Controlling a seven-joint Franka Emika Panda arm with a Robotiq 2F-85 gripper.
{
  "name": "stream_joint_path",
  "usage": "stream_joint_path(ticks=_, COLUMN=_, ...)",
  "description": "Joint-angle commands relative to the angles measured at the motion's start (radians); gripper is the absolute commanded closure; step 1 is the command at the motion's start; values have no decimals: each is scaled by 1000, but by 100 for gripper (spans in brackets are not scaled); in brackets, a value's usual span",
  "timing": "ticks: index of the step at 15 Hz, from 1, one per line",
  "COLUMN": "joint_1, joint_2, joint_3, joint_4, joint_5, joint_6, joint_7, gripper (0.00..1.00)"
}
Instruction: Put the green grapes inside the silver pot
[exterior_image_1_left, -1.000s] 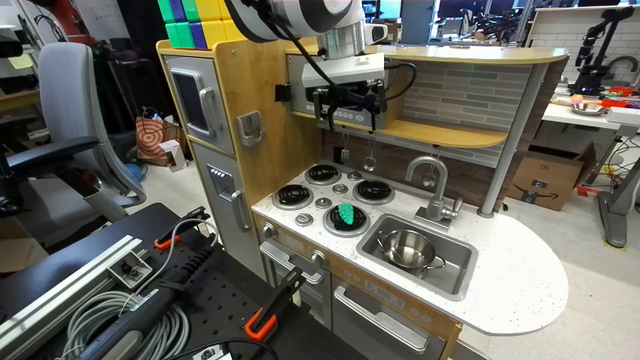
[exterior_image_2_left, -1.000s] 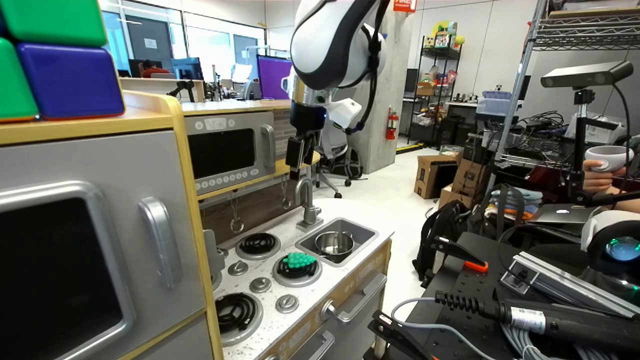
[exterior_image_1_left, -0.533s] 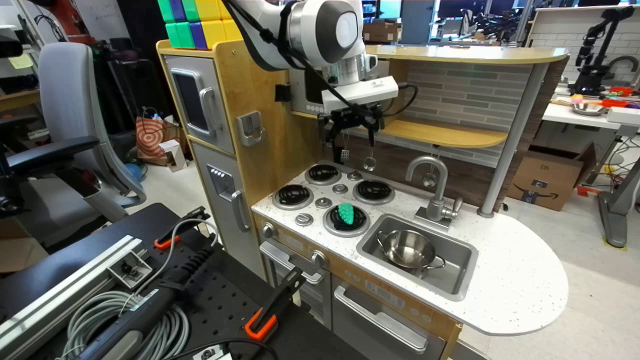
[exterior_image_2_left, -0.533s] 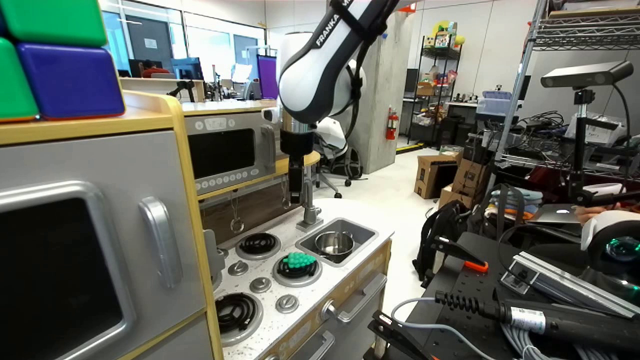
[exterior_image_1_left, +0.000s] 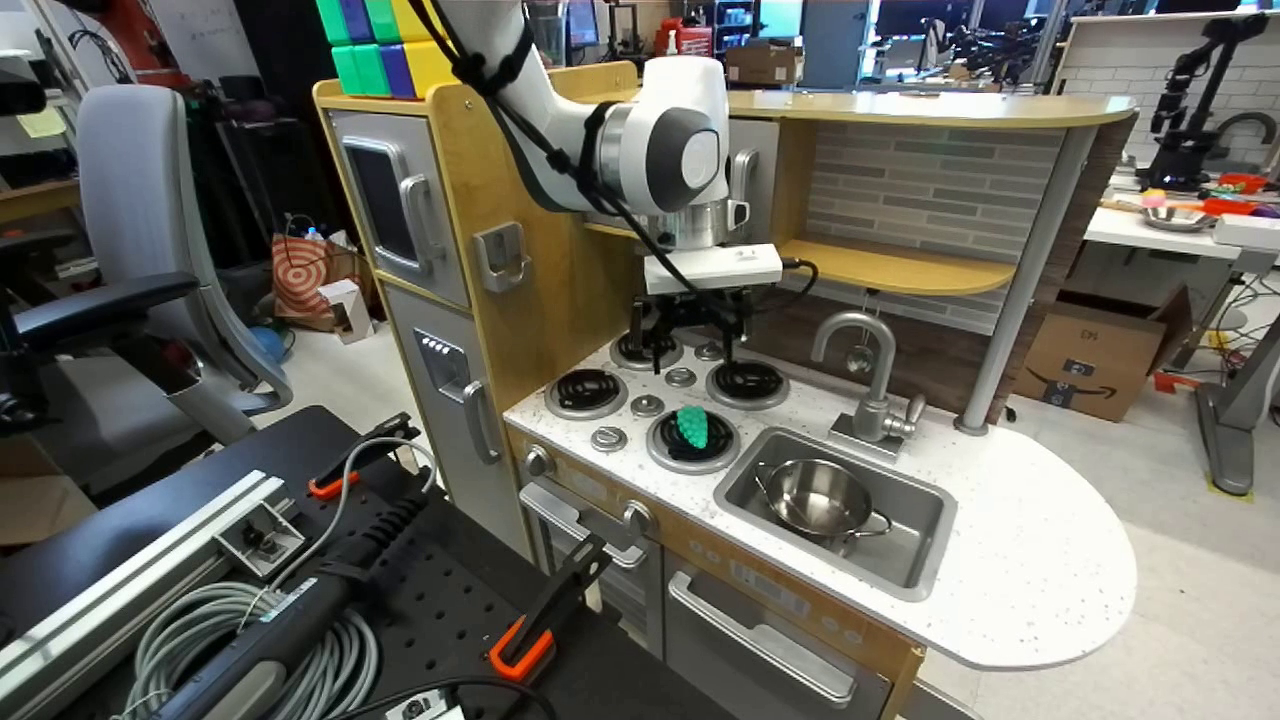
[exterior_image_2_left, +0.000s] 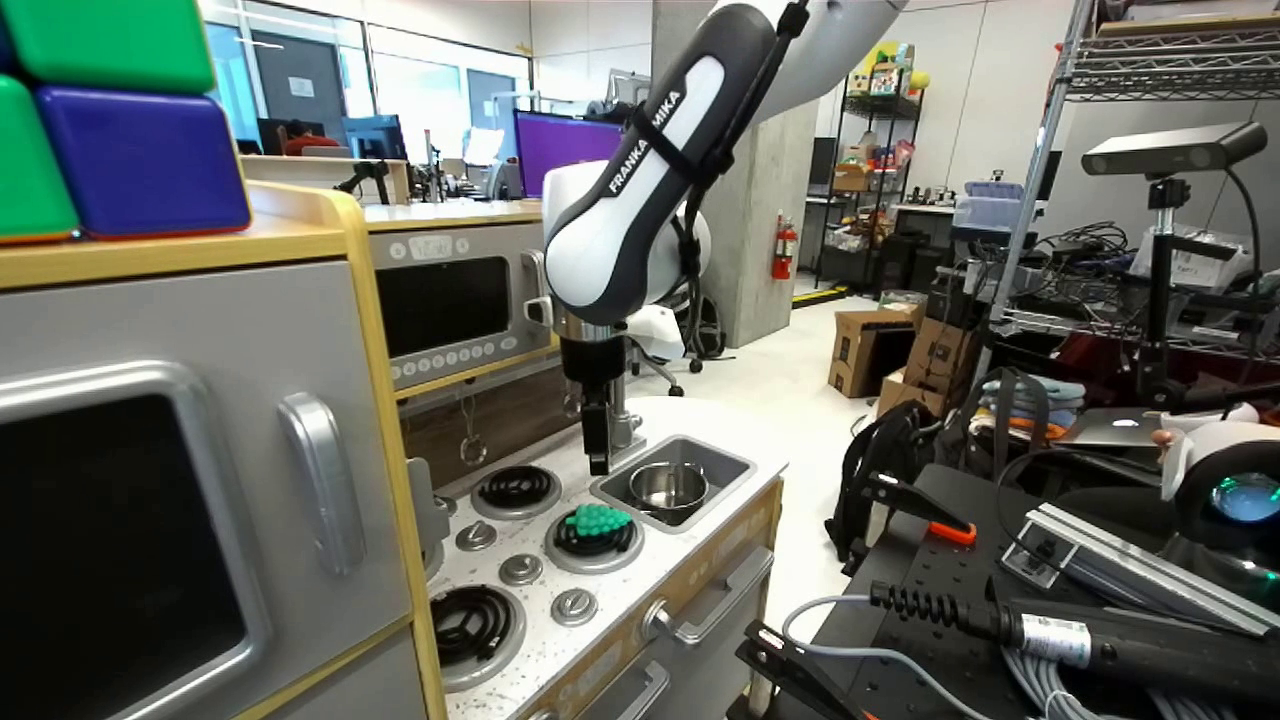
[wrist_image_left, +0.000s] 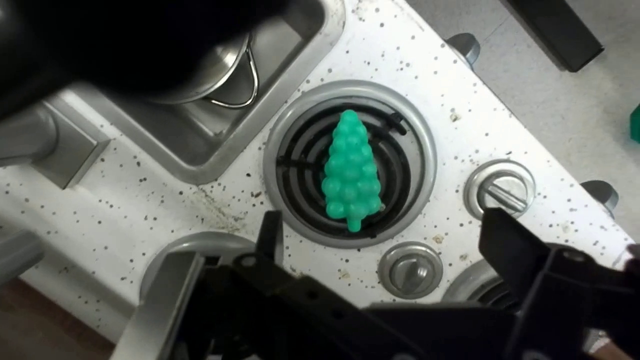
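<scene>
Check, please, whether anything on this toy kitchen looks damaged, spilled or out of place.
Two small things. The grapes lie directly on a burner, an odd place for fruit. In the wrist view, brownish marks discolour the white counter beside the sink; whether dirt or wear, I cannot tell.

Silver pot (wrist_image_left: 220, 67): wrist view, mostly hidden behind dark blurred shape (wrist_image_left: 150, 40).
Tool (wrist_image_left: 384, 227): base cut off by lower edge, wrist view; fingers (exterior_image_2_left: 597, 440) overlap in an exterior view, gap unreadable.
Faucet (exterior_image_2_left: 622, 432): spout hidden behind tool in an exterior view.
Burner coil (wrist_image_left: 300, 185): stretch beneath green grapes (wrist_image_left: 351, 175) hidden.
Arm (exterior_image_1_left: 632, 160): cropped by top edge, both exterior views.
Green object (wrist_image_left: 636, 125): sliver at right edge, wrist view; unidentifiable.
</scene>
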Motion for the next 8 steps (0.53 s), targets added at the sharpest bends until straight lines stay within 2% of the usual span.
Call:
stream_joint_path(ticks=1, joint_1=10, joint_2=102, joint_3=-3, joint_4=138, joint_5=5, joint_6=-43, joint_7=37, gripper=0)
stream_joint_path(ticks=5, joint_1=24, joint_2=160, joint_3=-17, joint_4=179, joint_5=-1, joint_6=-2, joint_7=116, gripper=0)
stream_joint_path(ticks=8, joint_1=37, joint_2=220, joint_3=-37, joint_4=192, joint_5=-6, joint_6=181, joint_7=238, gripper=0)
